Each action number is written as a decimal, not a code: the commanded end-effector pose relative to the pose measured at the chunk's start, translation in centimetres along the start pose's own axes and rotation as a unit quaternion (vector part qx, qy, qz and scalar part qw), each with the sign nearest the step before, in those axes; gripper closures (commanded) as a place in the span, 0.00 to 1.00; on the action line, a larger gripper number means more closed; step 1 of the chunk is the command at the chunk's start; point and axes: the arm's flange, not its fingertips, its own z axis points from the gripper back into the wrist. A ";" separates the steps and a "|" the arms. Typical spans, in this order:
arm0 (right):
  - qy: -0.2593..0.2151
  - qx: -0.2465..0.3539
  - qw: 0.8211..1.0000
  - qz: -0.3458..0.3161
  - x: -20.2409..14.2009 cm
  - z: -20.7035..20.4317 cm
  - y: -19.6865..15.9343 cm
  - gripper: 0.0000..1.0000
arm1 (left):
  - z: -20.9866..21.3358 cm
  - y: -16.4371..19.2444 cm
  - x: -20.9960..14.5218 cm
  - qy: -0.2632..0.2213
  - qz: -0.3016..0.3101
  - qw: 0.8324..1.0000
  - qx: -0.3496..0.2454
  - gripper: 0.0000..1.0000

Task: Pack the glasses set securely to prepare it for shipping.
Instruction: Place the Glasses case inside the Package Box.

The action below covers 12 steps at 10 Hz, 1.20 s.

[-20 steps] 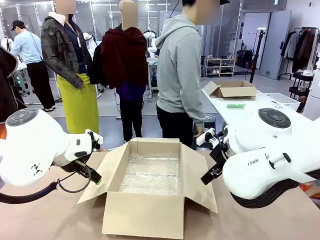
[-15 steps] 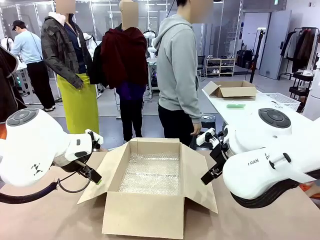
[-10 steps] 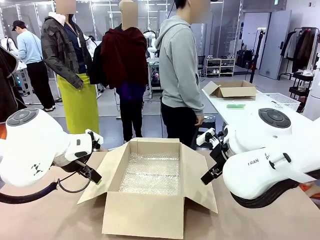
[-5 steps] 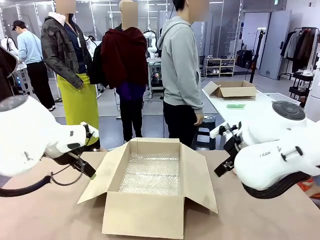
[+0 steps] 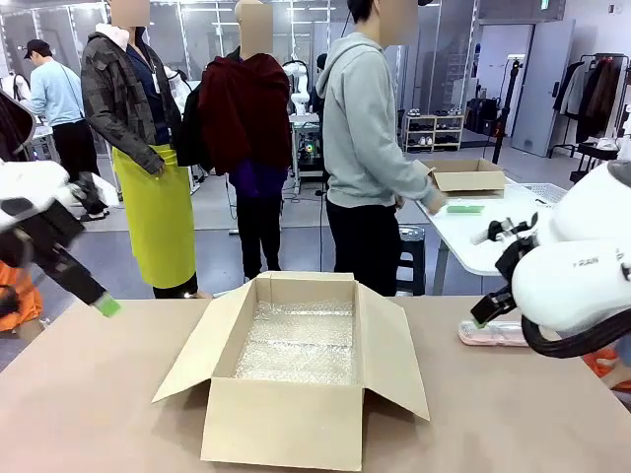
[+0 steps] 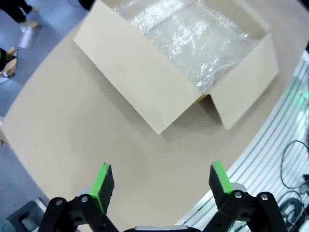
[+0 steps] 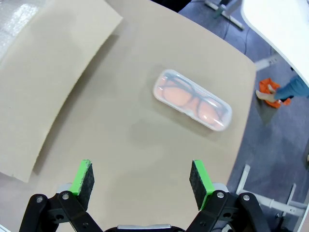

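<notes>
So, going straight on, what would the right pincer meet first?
The right pincer would probably meet bare table, just short of the pink case; depth is unclear.

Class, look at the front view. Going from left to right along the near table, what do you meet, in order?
left gripper → cardboard box → pink glasses case
</notes>
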 end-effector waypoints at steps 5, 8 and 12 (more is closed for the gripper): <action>0.001 0.002 1.000 -0.021 -1.0 1.6 -4.7 0.00 | 4.3 1.8 -0.5 -0.068 -0.017 0.997 -0.024 0.00; 0.007 -0.006 0.999 -0.035 -1.2 1.5 -4.5 0.00 | 4.0 1.5 -0.2 -0.055 -0.006 0.998 -0.012 0.00; 0.007 -0.006 0.999 -0.035 -1.2 1.5 -4.5 0.00 | 4.0 1.5 -0.2 -0.055 -0.006 0.998 -0.012 0.00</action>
